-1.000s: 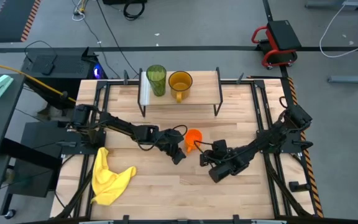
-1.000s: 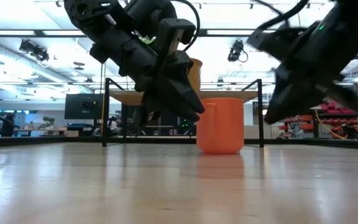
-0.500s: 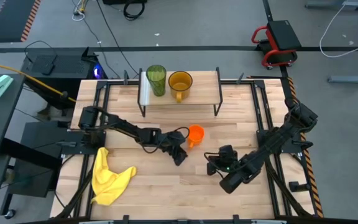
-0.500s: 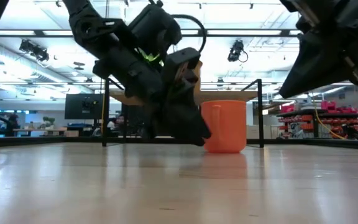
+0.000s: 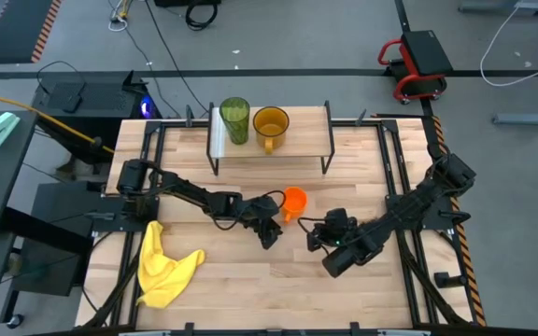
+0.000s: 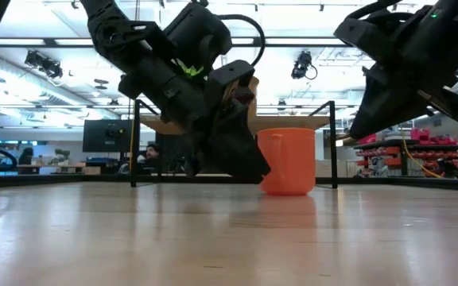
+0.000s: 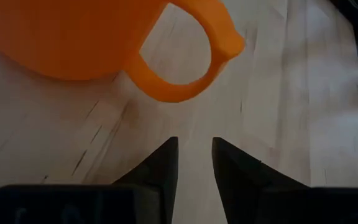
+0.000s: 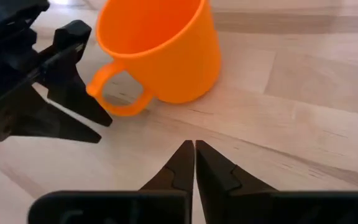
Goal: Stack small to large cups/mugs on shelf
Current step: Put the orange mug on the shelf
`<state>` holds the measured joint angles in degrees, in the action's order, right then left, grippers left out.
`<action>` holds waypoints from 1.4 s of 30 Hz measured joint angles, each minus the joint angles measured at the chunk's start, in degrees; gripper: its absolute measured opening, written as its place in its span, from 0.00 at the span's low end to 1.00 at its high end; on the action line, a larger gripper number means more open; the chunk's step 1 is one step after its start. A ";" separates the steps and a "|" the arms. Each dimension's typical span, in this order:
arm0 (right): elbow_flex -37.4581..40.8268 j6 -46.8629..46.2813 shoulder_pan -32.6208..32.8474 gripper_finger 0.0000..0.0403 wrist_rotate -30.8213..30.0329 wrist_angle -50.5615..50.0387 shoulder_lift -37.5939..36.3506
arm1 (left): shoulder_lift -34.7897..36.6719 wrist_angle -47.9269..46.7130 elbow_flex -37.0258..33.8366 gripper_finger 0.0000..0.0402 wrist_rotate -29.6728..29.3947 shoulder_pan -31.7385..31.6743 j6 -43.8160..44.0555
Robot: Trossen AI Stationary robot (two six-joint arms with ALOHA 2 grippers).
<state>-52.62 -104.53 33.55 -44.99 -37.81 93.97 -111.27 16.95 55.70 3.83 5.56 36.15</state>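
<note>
Nearest the front edge of the slatted wooden table [image 5: 250, 289] lies a crumpled yellow cloth [image 5: 164, 268], soft and folded over itself, off toward the left side. Further in, the right gripper [image 8: 194, 163] hangs just above the boards with its two dark tapered fingers pressed together, holding nothing, pointed at the orange mug [image 5: 293, 202]. That mug [image 8: 157, 50] is smooth glossy plastic, standing upright on the bare wood near the middle of the table, its looped handle [image 7: 185, 65] turned toward the left gripper [image 7: 194, 163]. The left gripper sits low beside the mug, its wedge-shaped fingers a narrow gap apart and clasping nothing, their tips just short of the handle loop. At the far edge stands the shelf [image 5: 306, 126], a pale rectangular board on thin black metal legs. On its top, side by side, are a translucent green tumbler [image 5: 234, 119] and an amber-yellow mug [image 5: 271, 124], its handle facing the table's middle.
</note>
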 joint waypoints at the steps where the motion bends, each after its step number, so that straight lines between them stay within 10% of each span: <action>1: 0.00 -0.02 -0.34 0.07 0.04 0.00 0.00 | -0.01 0.07 0.00 0.27 -0.16 0.00 -0.46; 42: 0.00 18.90 -20.60 0.15 17.60 3.17 -12.68 | 0.82 -0.41 0.09 0.39 3.91 -5.52 -5.29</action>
<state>-52.62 -85.63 12.95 -27.39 -34.64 81.29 -110.45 16.54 55.79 7.74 0.04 30.86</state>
